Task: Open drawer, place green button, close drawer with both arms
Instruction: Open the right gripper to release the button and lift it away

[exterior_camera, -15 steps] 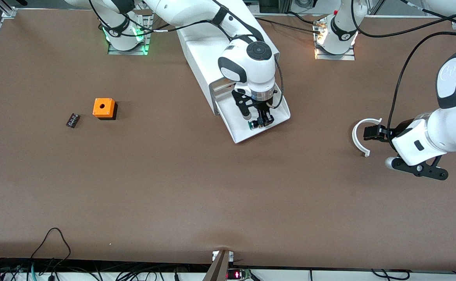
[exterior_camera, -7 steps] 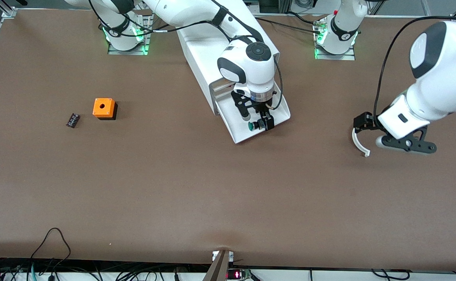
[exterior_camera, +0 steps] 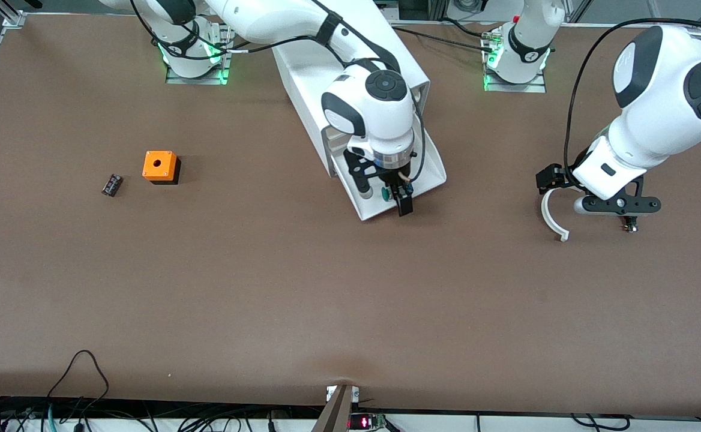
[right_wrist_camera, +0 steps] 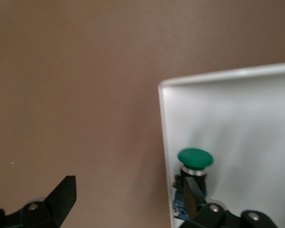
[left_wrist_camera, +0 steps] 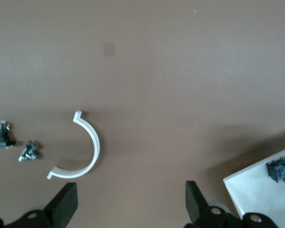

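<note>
You've got the white arc (exterior_camera: 551, 216) nearest the front camera, on the bench toward the left arm's end. The left gripper (exterior_camera: 551, 180) hovers over the arc's farther tip, fingers (left_wrist_camera: 64, 204) spread wide, nothing in them; two small bits (left_wrist_camera: 14, 142) lie on the bench by the arc.

Farther back, the drawer (exterior_camera: 431, 174) stands pulled out of the cabinet (exterior_camera: 311, 78). The button (exterior_camera: 385, 193) lies in it, near the front rim, green cap up in the right wrist view. The right gripper (exterior_camera: 394, 195) hangs just over it, fingers (exterior_camera: 405, 204) wide, one out past the rim, holding nothing.

What counts next: the drawer's front faces the front camera, so closing it means a push back toward the cabinet. The right arm is nearer by far.

Vs 1 s ago: the right fingers were shut on the button, now let go and lifted a bit. The left arm has come down a bit, its gripper still by the arc.

Orange box (exterior_camera: 159, 166) and black button (exterior_camera: 111, 184) sit toward the right arm's end, well apart from the drawer.
</note>
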`<state>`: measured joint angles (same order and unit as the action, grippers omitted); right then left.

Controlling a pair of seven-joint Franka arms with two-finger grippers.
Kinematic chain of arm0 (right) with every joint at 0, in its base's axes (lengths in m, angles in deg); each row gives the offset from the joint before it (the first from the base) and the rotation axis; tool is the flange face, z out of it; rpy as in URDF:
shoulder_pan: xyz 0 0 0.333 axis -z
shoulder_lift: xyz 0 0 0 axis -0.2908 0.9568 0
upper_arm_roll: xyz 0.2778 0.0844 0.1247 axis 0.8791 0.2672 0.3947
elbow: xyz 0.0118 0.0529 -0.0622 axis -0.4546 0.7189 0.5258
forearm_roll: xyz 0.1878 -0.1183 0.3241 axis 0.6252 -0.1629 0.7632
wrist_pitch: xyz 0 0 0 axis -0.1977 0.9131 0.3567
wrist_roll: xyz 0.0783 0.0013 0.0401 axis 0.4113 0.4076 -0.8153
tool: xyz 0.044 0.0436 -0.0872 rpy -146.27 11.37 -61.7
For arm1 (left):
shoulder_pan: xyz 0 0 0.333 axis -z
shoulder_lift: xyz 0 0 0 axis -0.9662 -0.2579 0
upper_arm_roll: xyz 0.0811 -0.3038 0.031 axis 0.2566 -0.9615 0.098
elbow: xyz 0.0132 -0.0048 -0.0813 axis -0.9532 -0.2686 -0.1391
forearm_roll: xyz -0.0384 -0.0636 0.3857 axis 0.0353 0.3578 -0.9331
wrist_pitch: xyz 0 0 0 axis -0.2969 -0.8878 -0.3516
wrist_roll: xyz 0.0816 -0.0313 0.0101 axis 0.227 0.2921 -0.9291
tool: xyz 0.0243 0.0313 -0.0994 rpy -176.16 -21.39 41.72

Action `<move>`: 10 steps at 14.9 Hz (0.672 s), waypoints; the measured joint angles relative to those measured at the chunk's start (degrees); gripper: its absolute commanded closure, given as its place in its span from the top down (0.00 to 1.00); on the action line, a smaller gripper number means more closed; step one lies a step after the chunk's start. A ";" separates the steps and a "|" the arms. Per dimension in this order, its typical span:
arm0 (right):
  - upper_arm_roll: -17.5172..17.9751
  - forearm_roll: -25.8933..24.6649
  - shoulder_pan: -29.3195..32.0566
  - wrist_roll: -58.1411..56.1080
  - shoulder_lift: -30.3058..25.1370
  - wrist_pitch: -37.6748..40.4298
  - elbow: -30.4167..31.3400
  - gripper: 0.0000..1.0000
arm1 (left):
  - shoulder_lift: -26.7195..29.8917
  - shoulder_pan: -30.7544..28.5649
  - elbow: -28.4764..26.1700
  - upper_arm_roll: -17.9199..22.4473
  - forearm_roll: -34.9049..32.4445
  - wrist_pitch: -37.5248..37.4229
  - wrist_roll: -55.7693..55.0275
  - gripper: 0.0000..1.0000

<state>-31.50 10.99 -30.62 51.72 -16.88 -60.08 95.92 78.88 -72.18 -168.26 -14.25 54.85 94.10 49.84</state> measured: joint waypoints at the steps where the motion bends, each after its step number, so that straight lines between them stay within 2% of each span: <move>1: 0.11 0.20 0.86 -1.28 -0.40 0.47 -0.48 1.00 | -0.02 0.11 -0.25 -0.23 0.00 0.06 -2.11 1.00; 6: 0.13 5.67 6.42 -15.03 -4.27 4.94 -1.35 1.00 | -2.44 0.77 -1.90 -4.85 0.00 3.63 -16.54 0.99; 7: 0.12 7.06 8.09 -19.24 -5.40 6.14 -1.44 1.00 | -3.59 0.91 -2.00 -5.64 0.00 4.52 -17.99 0.92; 10: 0.12 8.39 12.51 -32.55 -8.86 11.59 -1.46 1.00 | -7.45 1.07 -2.13 -6.34 0.00 7.88 -18.92 0.92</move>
<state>-31.38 19.38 -18.11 19.17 -25.74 -48.49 94.46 71.44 -71.11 -170.39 -20.59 54.85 101.98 30.92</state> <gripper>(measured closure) 0.000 0.066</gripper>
